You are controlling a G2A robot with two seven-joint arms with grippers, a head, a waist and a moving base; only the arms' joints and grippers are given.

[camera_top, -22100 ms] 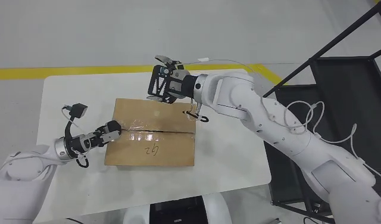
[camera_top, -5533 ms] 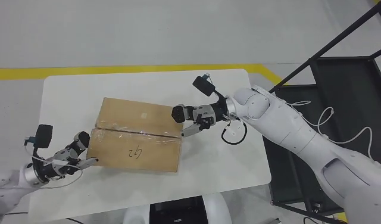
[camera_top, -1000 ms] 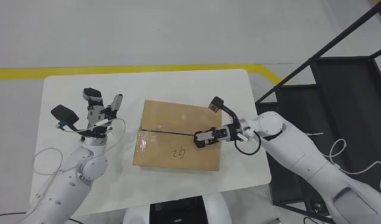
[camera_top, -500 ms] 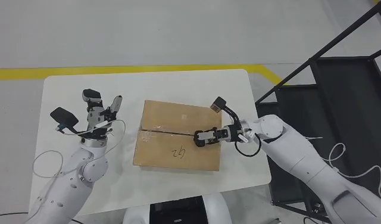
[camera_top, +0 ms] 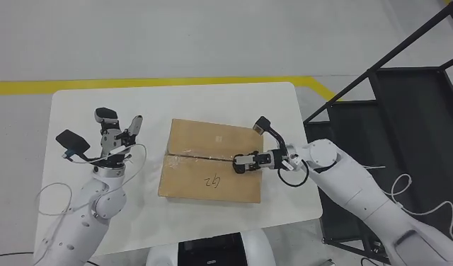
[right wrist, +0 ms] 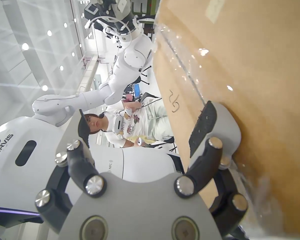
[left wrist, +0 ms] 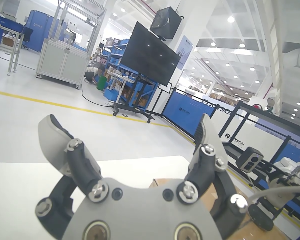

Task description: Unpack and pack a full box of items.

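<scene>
the brown rectangular cardboard box [camera_top: 212, 160] lies closed on the white table [camera_top: 78, 103], its long axis running across from one arm toward the other, with a clear tape seam [camera_top: 202, 155] along that axis. the right gripper [camera_top: 239, 165] is much the nearer. it sits low on the box top at its own arm's end, jaws apart and turned on edge, so that one finger [right wrist: 210, 123] rests against the cardboard just beside the seam while the other stands clear above it. from these jaws the seam runs straight ahead and away, toward the far end of the box. the left gripper [camera_top: 120, 121] is well apart from the box, beyond that far end, pointing upward with its jaws spread wide on nothing. by this layout, opening the seam looks to fall to the right arm, working lengthwise along the tape.
</scene>
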